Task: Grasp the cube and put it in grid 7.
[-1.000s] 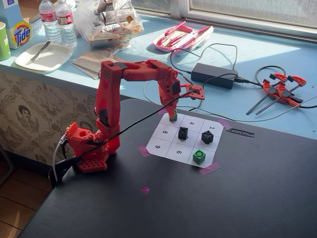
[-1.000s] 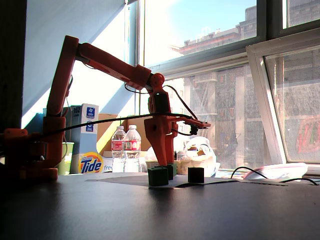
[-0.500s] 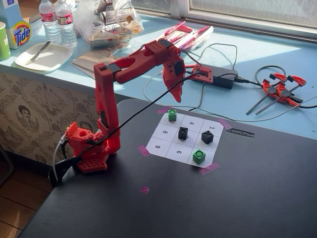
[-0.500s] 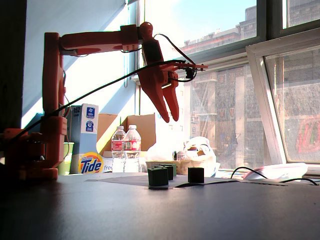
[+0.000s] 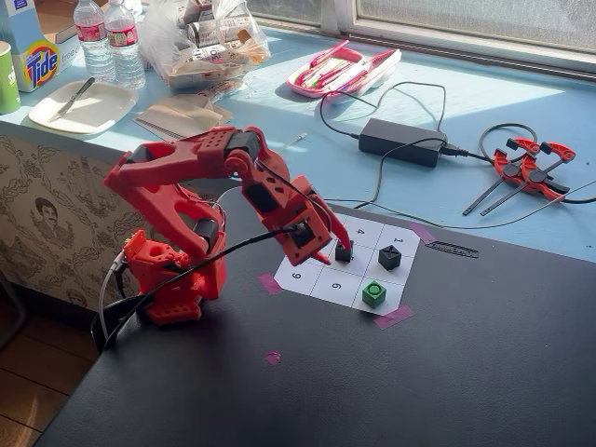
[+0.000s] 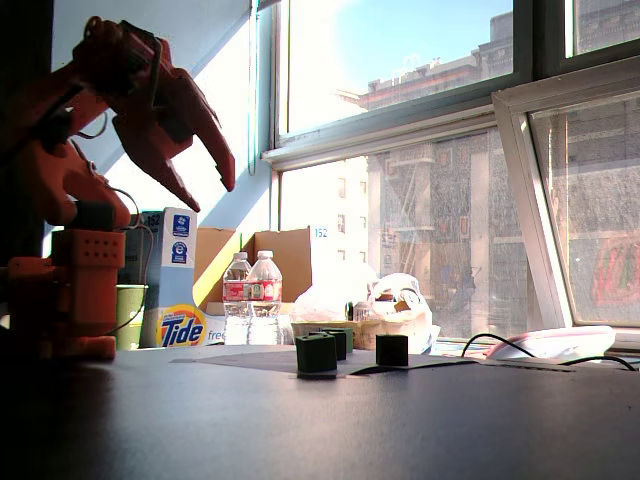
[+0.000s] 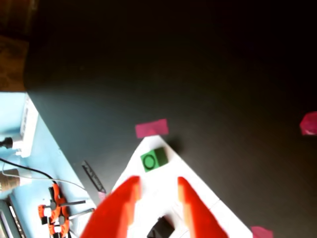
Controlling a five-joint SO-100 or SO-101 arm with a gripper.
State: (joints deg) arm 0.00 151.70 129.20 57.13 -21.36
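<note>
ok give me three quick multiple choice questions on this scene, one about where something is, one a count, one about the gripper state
1. Where on the paper grid does the green cube sit in a fixed view?
A. a corner cell by a pink tape piece
B. the centre cell
C. off the paper, on the black mat

2. How many black cubes are on the grid?
A. none
B. two
C. four

3. How is the gripper?
A. shut on the green cube
B. open and empty, above the grid
C. lying flat on the table

Answers:
1. A: the cube is in the corner cell next to the pink tape.
2. B: one black cube is by the fingertips, another black cube is a cell away.
3. B: the wrist view shows the fingers apart with white paper between them, and the green cube lies clear ahead.
</note>
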